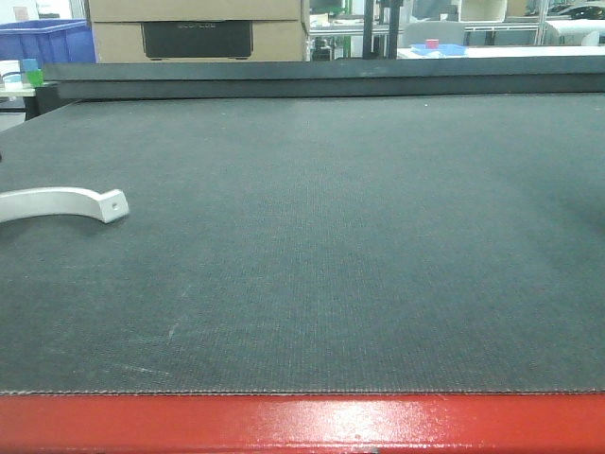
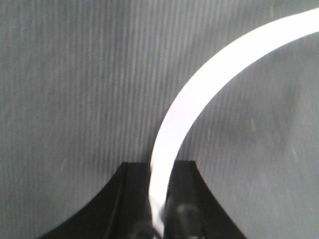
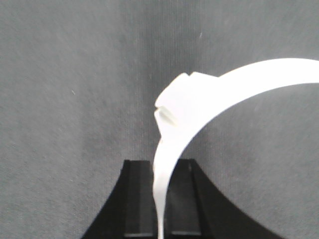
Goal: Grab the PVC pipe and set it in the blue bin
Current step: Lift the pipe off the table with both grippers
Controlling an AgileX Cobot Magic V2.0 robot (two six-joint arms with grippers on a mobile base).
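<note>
A curved white PVC pipe piece (image 2: pixel 209 84) arcs up and to the right from my left gripper (image 2: pixel 159 167), whose black jaws are shut on its lower end. My right gripper (image 3: pixel 159 164) is likewise shut on the thin end of another curved white PVC pipe piece (image 3: pixel 199 99), which has a notched tab partway along. In the front view a curved pale piece with a holed end (image 1: pixel 66 201) shows at the left edge, just over the dark mat; neither gripper shows there. The blue bin (image 1: pixel 43 40) stands beyond the table at the far left.
A dark textured mat (image 1: pixel 331 246) covers the table, which has a red front edge (image 1: pixel 302 426). Cardboard boxes (image 1: pixel 198 28) and shelving stand behind the far edge. A small blue tray (image 1: pixel 437 48) sits at the back right.
</note>
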